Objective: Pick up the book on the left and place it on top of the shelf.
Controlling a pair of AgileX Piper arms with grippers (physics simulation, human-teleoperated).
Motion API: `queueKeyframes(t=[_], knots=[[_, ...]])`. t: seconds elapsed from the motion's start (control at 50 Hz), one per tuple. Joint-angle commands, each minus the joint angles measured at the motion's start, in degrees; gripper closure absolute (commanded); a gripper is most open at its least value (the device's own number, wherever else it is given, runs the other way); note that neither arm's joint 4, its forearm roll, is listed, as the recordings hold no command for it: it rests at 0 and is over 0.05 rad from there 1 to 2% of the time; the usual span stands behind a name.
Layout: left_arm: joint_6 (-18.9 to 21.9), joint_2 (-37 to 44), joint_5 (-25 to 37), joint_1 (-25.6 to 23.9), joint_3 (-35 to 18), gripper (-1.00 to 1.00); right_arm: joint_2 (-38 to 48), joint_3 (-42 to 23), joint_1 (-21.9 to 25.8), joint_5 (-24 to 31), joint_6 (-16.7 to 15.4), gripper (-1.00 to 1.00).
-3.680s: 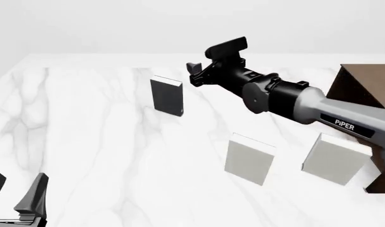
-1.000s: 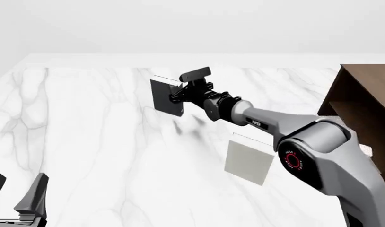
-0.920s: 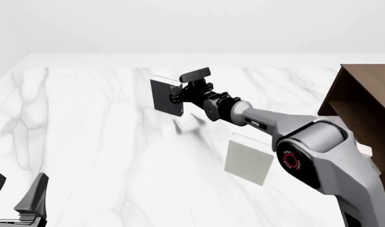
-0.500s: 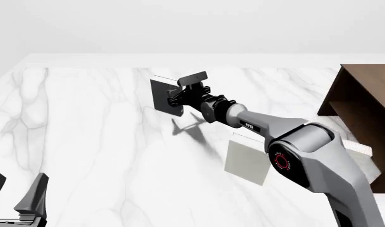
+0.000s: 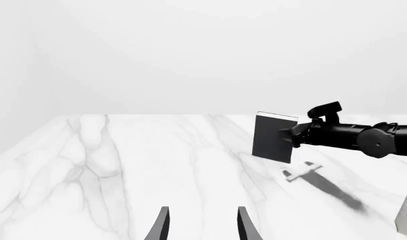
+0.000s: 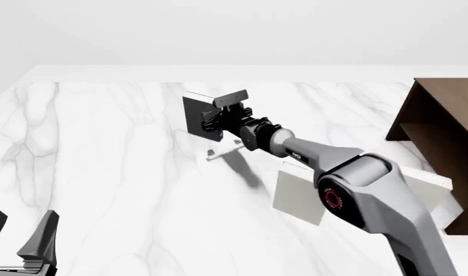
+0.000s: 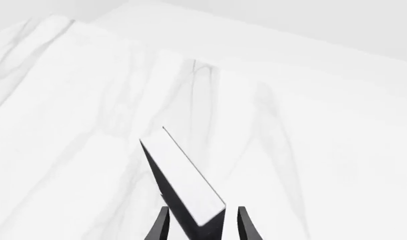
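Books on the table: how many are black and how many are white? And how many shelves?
Black book: 1
White books: 2, one mostly hidden behind the arm
Shelf: 1
Total: 4

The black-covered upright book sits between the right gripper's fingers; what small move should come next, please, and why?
Probably close the right gripper: its fingers straddle the black-covered upright book with gaps visible, and the book stands on the white marble table.
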Motion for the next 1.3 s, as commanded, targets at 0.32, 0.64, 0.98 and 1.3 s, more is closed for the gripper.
queueKeyframes(t=[0.32,0.64,0.98,1.3], knots=[[0.0,0.0,0.0,0.0,0.0,-1.0,1.19,-2.31,-0.57,0.16,-0.5,1.0],[0.0,0.0,0.0,0.0,0.0,-1.0,-1.63,1.21,-0.9,-2.28,0.04,1.0],[0.0,0.0,0.0,0.0,0.0,-1.0,-4.97,5.53,-0.53,-4.3,0.3,1.0],[0.0,0.0,0.0,0.0,0.0,-1.0,-19.61,19.47,-0.04,-9.55,0.01,1.0]])
